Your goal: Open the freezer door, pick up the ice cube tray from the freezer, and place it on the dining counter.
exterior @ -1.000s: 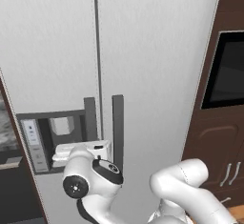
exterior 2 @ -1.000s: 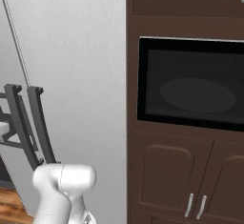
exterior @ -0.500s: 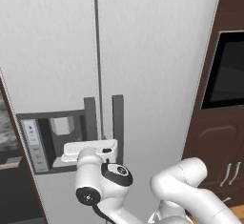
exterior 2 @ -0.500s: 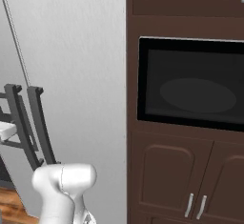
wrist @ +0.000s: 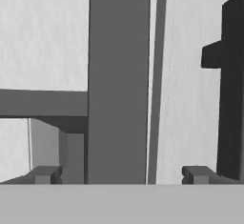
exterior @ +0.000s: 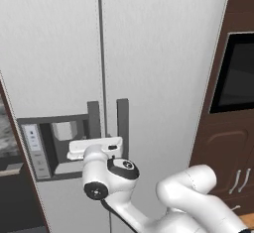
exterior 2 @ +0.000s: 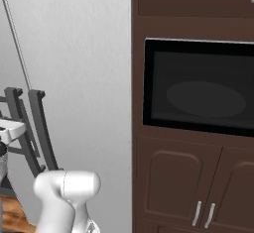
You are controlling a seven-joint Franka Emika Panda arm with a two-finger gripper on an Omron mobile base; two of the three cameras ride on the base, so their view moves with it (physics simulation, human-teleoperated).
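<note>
The freezer door [exterior: 49, 53] is shut, with its dark dispenser panel [exterior: 54, 145] low down. Its vertical dark-grey bar handle [exterior: 93, 114] stands beside the seam between the two doors. My gripper [exterior: 94, 146] is pressed up to this handle at dispenser height. In the hand view the handle [wrist: 119, 75] runs straight up between my two fingertips, and the gripper [wrist: 119, 175] is open around it, with a gap on each side. In the right base view the hand's white end [exterior 2: 7, 130] sits at the handles. The ice cube tray and the freezer's inside are hidden behind the door. The dining counter is out of view.
The plain fridge door [exterior: 163, 78] has its own dark handle [wrist: 233, 89] just right of the seam. Further right stand brown cabinets [exterior 2: 198, 187] with a built-in dark-glass microwave [exterior 2: 198, 88]. A dark counter edge [exterior: 10, 167] shows left of the fridge.
The hand has shifted slightly right and then forward toward the freezer handle, and the wrist joint has swung round. The jaws have stayed open and the door has stayed shut.
</note>
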